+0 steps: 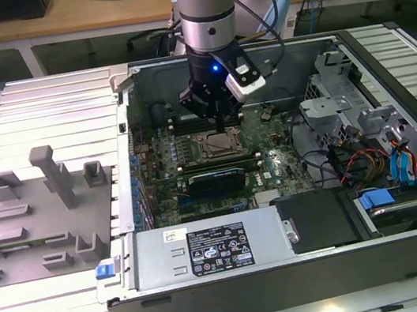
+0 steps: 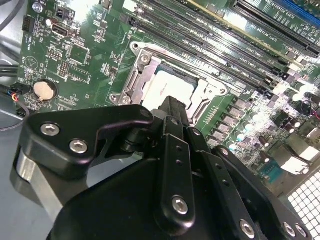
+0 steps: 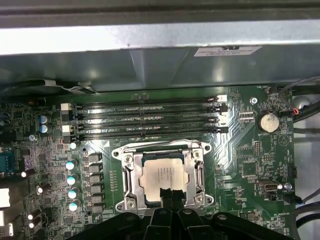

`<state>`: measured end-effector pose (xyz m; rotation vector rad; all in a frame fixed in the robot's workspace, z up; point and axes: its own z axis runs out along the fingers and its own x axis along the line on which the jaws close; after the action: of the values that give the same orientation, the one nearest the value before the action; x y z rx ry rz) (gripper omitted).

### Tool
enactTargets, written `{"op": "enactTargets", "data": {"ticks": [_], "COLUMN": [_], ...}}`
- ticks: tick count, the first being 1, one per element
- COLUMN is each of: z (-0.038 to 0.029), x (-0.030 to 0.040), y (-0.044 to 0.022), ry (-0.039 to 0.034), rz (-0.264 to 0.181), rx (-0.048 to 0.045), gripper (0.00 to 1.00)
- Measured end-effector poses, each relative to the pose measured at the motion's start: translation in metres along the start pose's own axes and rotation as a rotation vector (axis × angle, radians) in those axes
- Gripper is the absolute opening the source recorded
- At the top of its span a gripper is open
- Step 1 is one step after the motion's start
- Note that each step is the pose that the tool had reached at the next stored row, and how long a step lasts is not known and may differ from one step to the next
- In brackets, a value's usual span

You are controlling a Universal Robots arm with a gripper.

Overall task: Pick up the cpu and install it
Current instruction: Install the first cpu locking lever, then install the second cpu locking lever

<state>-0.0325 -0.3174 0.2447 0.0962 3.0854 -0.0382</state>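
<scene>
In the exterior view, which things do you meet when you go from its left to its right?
Grey plastic blocks → motherboard socket holding the cpu, gripper directly above it → blue cables.

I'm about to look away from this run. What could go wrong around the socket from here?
The cpu lies in the socket with the gripper right over its edge: a sideways drag could shift it or hurt the contacts. The socket frame looks unlatched, so the chip may sit loose. The memory slots stand close by, a possible snag.
</scene>
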Motion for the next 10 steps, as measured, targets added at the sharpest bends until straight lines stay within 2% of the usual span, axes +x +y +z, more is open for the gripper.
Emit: {"op": "enactTargets", "data": {"ticks": [10], "z": [0.0], "x": [-0.0001], "y": [-0.001], "ry": [0.0001], "rz": [0.0], "rx": [0.0001], "gripper": [0.11]}}
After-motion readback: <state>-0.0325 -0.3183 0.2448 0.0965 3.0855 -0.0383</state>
